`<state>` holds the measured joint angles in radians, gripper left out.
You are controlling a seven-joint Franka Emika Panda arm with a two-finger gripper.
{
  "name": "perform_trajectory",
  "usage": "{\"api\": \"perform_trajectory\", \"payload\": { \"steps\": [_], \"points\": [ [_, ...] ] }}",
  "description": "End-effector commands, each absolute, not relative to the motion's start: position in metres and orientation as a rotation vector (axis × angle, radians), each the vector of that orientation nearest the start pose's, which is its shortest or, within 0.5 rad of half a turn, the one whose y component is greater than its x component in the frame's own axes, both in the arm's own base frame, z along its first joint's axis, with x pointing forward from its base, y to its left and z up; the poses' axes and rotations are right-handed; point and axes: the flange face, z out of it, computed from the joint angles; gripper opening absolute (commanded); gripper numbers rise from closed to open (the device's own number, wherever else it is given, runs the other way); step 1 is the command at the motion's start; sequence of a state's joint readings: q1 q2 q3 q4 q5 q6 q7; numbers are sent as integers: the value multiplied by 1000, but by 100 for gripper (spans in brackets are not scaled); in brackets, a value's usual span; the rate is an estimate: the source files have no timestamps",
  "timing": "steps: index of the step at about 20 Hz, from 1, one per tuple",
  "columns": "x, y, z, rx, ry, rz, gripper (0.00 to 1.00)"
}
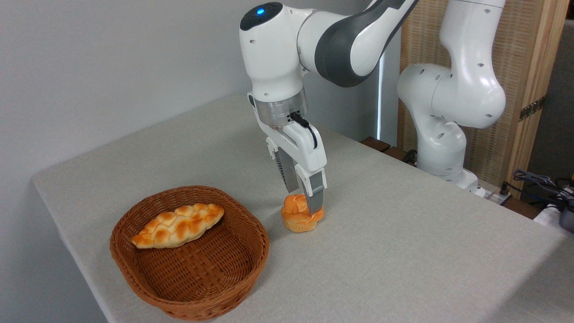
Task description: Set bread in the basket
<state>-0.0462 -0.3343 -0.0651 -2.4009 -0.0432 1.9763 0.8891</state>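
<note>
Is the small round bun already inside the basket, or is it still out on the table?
Out. The bun sits on the table, right of the basket, with the gripper fingers around its top.

Big white robot arm with round smooth joints, dark grey bands and small screw holes. Blue light on top. Silver ring, black cable, white two-finger gripper with grey fingers.

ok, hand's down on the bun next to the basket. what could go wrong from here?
1. The hand straddles only the knotted top of the bun, which sits on the table; a shallow pinch may slip on lifting.
2. The basket rim stands close to the left; a low carry could clip it.
3. The braided loaf already fills the basket's back half; the bun may land on it and roll.
</note>
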Motion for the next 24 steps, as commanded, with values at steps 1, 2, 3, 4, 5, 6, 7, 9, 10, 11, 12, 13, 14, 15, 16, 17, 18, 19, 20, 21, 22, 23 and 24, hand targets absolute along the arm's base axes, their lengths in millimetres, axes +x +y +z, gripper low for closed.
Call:
{"api": "perform_trajectory", "payload": {
  "steps": [1,2,3,4,5,6,7,9,10,11,12,13,14,15,16,17,18,19,20,21,22,23,24],
  "points": [
    [428,-50,430,-2763,1597,98,100],
    [428,-50,430,-2757,1607,98,100],
    [428,-50,430,-2746,1627,97,100],
    [428,-50,430,-2743,1633,99,100],
    [428,-50,430,-2737,1644,99,100],
    [428,-49,430,-2730,1657,98,100],
    [428,-49,430,-2723,1667,98,100],
    [428,-49,430,-2696,1714,97,100],
    [428,-48,430,-2680,1742,97,100],
    [428,-47,430,-2675,1748,98,100],
    [428,-47,430,-2668,1760,97,100],
    [428,-47,430,-2663,1767,97,100],
    [428,-47,430,-2653,1780,98,100],
    [428,-47,430,-2643,1794,95,100],
    [428,-46,430,-2632,1812,97,100],
    [428,-46,430,-2625,1823,96,100],
    [428,-45,430,-2616,1837,93,100],
    [428,-44,430,-2615,1840,95,100],
    [428,-44,431,-2611,1842,91,100],
    [428,-43,433,-2609,1843,86,100],
    [428,-42,433,-2606,1851,87,100],
    [428,-42,433,-2600,1858,85,100],
    [428,-42,433,-2591,1871,84,100]
  ]
}}
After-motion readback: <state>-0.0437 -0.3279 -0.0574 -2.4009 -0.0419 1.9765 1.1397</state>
